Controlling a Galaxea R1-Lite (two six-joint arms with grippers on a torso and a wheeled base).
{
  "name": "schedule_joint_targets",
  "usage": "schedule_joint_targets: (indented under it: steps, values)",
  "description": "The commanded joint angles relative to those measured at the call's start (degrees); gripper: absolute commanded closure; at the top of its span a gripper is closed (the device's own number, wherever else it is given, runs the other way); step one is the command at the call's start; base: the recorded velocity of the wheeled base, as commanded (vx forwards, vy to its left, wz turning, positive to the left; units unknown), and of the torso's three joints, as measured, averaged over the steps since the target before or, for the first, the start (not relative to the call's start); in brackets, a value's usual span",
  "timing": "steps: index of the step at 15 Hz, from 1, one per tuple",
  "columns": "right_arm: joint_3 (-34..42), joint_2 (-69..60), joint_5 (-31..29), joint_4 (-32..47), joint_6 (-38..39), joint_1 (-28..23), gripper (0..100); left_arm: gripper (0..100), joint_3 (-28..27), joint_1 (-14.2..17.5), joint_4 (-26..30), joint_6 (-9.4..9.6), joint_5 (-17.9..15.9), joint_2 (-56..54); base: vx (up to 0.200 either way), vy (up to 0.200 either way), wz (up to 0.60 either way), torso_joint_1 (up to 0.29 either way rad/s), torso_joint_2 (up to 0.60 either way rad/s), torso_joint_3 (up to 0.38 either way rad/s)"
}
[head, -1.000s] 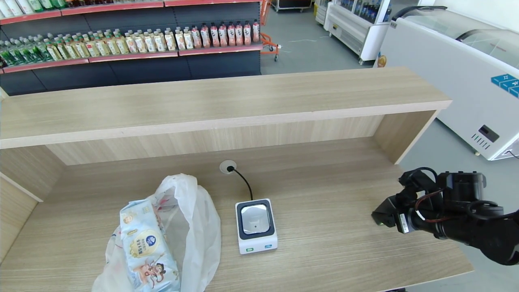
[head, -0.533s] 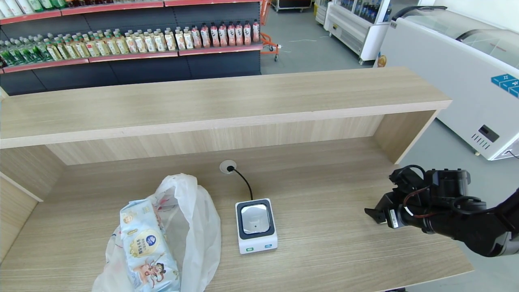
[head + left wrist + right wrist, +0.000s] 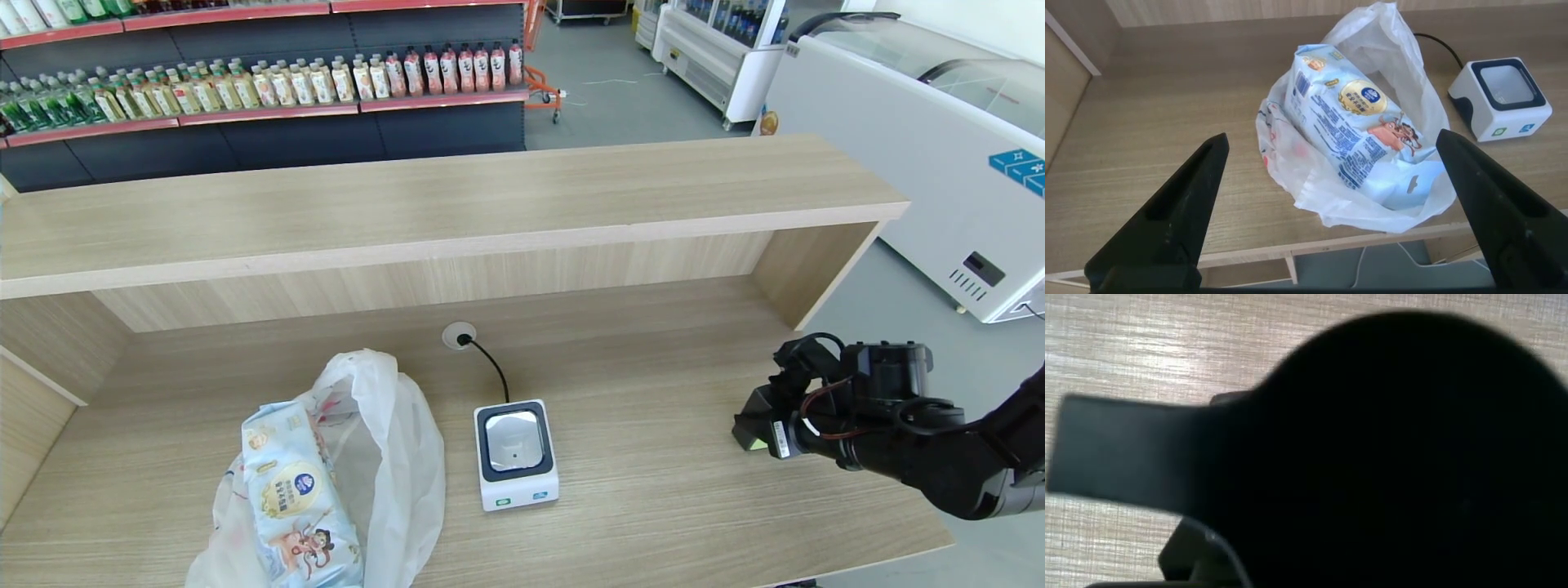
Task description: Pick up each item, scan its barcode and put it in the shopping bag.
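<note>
The pack (image 3: 1355, 122) already lies inside the shopping bag (image 3: 1282, 159), out ahead of your left jaws, which hang wide open and hold nothing. That item looks done, so you seem to be between items, or near the end of the task.

Your right arm (image 3: 857, 416) hovers low over the table (image 3: 669, 490). The scanner (image 3: 517, 453) sits well apart from the right jaws, between them and the bag. The right jaws are closing, but you cannot tell whether they carry anything.

If they do hold something, you need to bring its barcode over the scanner window next, then carry it on to the bag mouth.

Compared with a second ago, the right arm has slid inward over the table, toward the scanner. Bag, pack and scanner have not shifted.
</note>
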Motion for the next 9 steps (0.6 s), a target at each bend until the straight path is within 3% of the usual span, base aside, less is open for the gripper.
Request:
schedule_joint_targets:
  steps: [1, 3, 6, 7, 9]
  values:
    - [0.03, 0.03, 0.01, -0.01, -0.12, 0.72, 100, 0, 0.01, 0.00, 0.00, -0.01, -0.01, -0.02, 0.000, 0.000, 0.00, 0.000, 0.00, 0.000]
    - [-0.15, -0.15, -0.87, 0.34, -0.73, 1.16, 100, 0, 0.01, 0.00, 0.00, -0.01, -0.01, -0.02, 0.000, 0.000, 0.00, 0.000, 0.00, 0.000]
    - [-0.32, -2.61, -15.20, -0.01, -4.95, 2.65, 100, 0, 0.01, 0.00, 0.00, -0.01, -0.01, -0.02, 0.000, 0.000, 0.00, 0.000, 0.00, 0.000]
    - [-0.06, -4.37, -17.30, -0.27, -5.13, 3.27, 100, 0, 0.01, 0.00, 0.00, -0.01, -0.01, -0.02, 0.000, 0.000, 0.00, 0.000, 0.00, 0.000]
    - [-0.06, -8.67, -14.67, -0.09, -5.04, 4.32, 100, 0, 0.01, 0.00, 0.00, -0.01, -0.01, -0.02, 0.000, 0.000, 0.00, 0.000, 0.00, 0.000]
